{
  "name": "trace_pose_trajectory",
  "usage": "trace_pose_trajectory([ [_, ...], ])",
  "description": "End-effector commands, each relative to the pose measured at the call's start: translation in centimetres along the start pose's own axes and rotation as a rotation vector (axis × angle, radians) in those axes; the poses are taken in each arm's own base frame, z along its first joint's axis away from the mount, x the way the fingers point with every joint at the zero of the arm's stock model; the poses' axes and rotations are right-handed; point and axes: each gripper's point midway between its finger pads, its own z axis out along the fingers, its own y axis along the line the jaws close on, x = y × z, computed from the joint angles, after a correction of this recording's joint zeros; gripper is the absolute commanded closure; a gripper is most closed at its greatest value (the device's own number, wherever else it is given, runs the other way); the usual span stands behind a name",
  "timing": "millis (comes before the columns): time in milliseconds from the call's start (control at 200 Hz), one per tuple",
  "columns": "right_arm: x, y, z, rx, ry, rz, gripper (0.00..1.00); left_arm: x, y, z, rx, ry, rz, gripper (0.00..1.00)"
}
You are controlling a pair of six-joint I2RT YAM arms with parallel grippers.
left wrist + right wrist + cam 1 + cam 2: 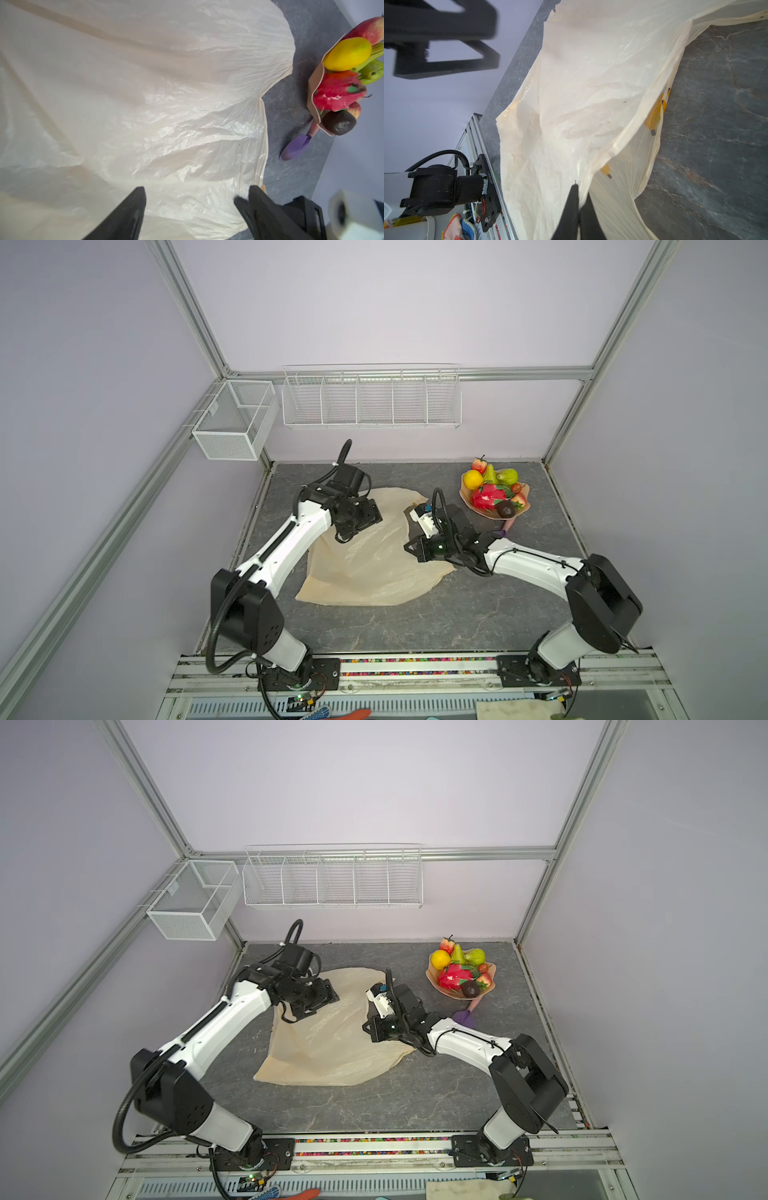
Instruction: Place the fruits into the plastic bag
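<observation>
In both top views the plastic bag [374, 568] lies crumpled on the grey worktop [457, 622], left of centre toward 9 o'clock. The fruits [490, 494] are heaped in a pink dish [484, 513] at about 1 o'clock on the worktop, well apart from the bag. A purple scoop [507, 525] lies just beside the dish at its 6 o'clock. The left arm [291, 539] reaches over the bag's 11 o'clock corner, and the right arm [536, 566] comes in over its 3 o'clock edge.

From the left wrist, the left gripper [197, 188] hangs released over the bag's glossy film, its jaws spread wide. The dish of fruits and the scoop show beyond the bag's edge.

From the right wrist, the right gripper [581, 190] is clenched, jaws pressed together. A fold of the bag's rim looks caught between them, though the pinch itself is hard to make out. That rim stands raised off the worktop, so the bag's mouth gapes beside the dark stone surface.
</observation>
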Motion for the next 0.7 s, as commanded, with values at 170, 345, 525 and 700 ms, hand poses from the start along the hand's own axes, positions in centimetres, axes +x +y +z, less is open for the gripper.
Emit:
trace_pose_trajectory([
  [170, -0.8, 0.9, -0.4, -0.012, -0.043, -0.062, 0.93, 0.6, -5.2, 3.3, 0.003, 0.083, 0.085, 0.22],
  [345, -0.7, 0.9, -0.2, -0.011, -0.042, -0.065, 0.93, 1.5, -6.8, 5.0, 0.019, 0.121, 0.109, 0.22],
  [525, -0.8, 1.3, 0.0, -0.012, -0.042, -0.076, 0.93, 2.2, -6.3, 6.8, -0.059, 0.157, 0.153, 0.24],
  [700, -0.8, 1.6, 0.1, -0.012, -0.043, -0.086, 0.93, 2.7, -6.5, 8.0, -0.127, 0.186, 0.229, 0.26],
])
